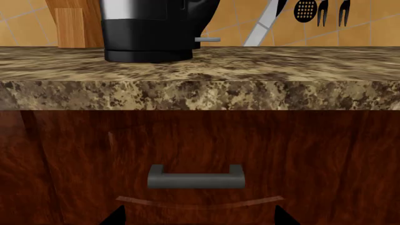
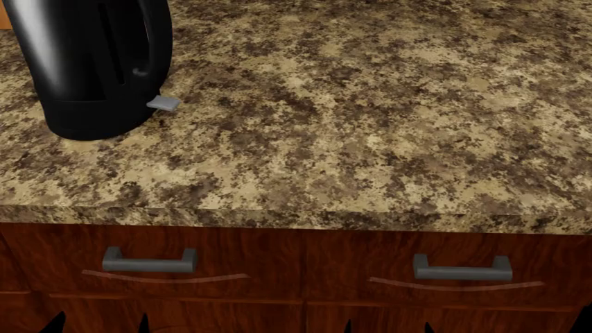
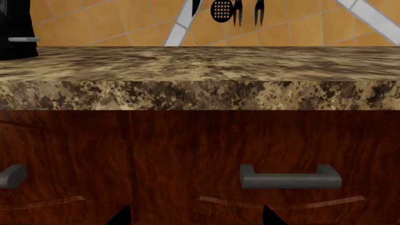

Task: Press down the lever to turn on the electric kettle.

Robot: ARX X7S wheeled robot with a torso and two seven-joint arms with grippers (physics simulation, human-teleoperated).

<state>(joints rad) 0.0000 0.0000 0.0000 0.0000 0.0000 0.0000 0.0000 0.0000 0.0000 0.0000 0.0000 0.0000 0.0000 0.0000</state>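
Observation:
The electric kettle [image 2: 93,62] is glossy black and stands at the far left of the granite counter [image 2: 370,139]. Its lever [image 2: 163,103], a small light-grey tab, juts from the base toward the right. The left wrist view shows the kettle [image 1: 147,28] and the lever [image 1: 209,40] above the counter edge. The right wrist view shows only the kettle's edge [image 3: 16,28] and the lever [image 3: 24,40]. My left gripper [image 1: 198,216] is open and empty, low in front of a drawer. My right gripper [image 3: 196,216] is open and empty, also below the counter.
Dark wood drawer fronts sit under the counter, with grey bar handles [image 2: 150,261] [image 2: 462,268]. A wooden block [image 1: 72,23] stands beside the kettle. Black utensils [image 3: 237,11] hang on the orange tiled wall behind.

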